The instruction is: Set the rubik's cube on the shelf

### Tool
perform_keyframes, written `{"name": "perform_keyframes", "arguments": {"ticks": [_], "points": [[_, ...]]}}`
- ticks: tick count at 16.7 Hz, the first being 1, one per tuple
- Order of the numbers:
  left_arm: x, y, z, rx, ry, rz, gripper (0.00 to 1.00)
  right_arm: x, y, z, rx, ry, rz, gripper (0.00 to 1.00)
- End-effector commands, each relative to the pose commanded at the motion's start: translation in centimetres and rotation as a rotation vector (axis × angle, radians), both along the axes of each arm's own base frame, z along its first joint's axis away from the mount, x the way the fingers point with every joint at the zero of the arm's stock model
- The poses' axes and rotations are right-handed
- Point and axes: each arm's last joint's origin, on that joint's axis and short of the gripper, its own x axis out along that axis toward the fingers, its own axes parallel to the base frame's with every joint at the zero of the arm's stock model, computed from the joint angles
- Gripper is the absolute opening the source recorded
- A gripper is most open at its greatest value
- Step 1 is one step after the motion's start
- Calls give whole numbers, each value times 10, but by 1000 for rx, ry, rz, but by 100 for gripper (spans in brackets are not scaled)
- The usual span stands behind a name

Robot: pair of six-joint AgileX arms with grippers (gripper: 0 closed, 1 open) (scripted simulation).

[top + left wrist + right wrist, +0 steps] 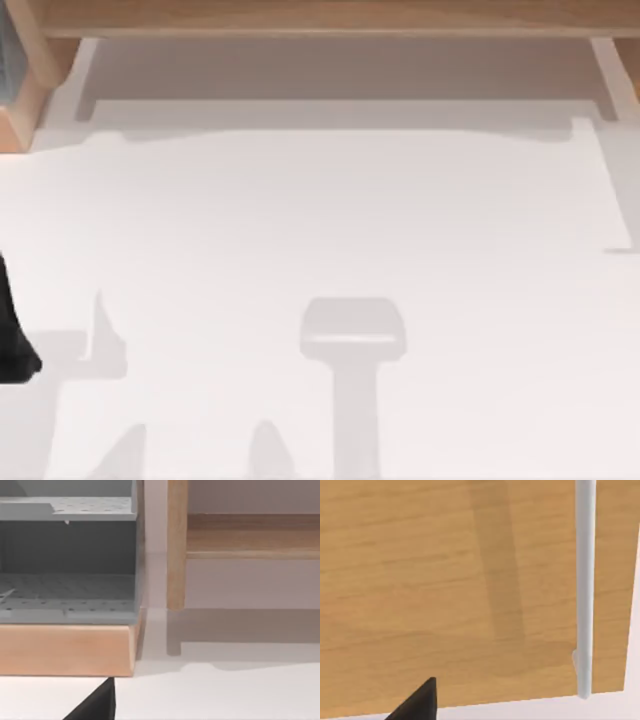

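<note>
Bare wooden shelf (320, 18) – no lettering – above white table (320, 220).

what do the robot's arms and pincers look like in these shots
Little of them is visible. The left arm is a plain black shape at the top view's left edge. Each wrist view shows a flat, matte black pointed tip at its lower edge. No cables or markings are visible.

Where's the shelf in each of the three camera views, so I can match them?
Top view: the shelf runs along the picture's top edge, a side support at each end.
Left wrist view: its upright and board, beside a grey rack.
Right wrist view: the shelf is out of sight; the wooden panel with a pale bar is something else.
Shared landmark: the white tabletop.
</note>
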Motion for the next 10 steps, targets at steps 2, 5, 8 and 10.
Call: {"name": "perform_keyframes", "arguments": {"ticks": [2, 5, 8, 10], "points": [[0, 0, 0, 0, 0, 0, 100, 5, -30, 6, 106, 9, -114, 100], [0, 0, 0, 0, 0, 0, 100, 21, -75, 24, 298, 17, -273, 100], [0, 0, 0, 0, 0, 0, 100, 48, -108, 53, 507, 25, -401, 100], [0, 0, 0, 0, 0, 0, 100, 72, -119, 76, 648, 44, -466, 100]]}}
